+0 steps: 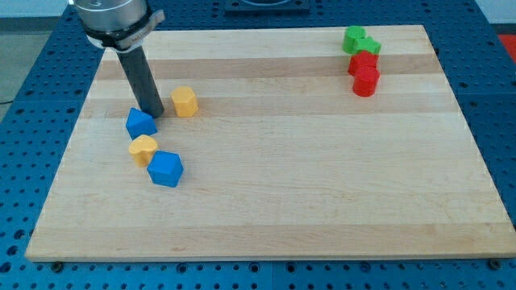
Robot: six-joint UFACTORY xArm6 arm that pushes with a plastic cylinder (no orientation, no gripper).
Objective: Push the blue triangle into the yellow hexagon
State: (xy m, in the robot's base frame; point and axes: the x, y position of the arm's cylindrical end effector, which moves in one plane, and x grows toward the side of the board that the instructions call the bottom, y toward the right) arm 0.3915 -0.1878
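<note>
Nearest cam: blue block [166,168], w/ a yellow one [143,150] touching it. Rod tip [152,115] touches blue triangle [140,123] at its upper right; no jaws on rig. Yellow hexagon [185,101] sits right of tip. Approach step; next, tip probably must round triangle's left.

Lab: blue perforated bench [32,64]

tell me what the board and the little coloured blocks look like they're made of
Board: pale wood in glued strips, with visible grain bands and a smooth matte finish. Blocks, such as the blue triangle and yellow hexagon: probably moulded plastic or painted foam, given their uniform saturated colour and soft sheen. My tip sits at the triangle's upper right; the rod looks like dark matte metal or plastic.
</note>
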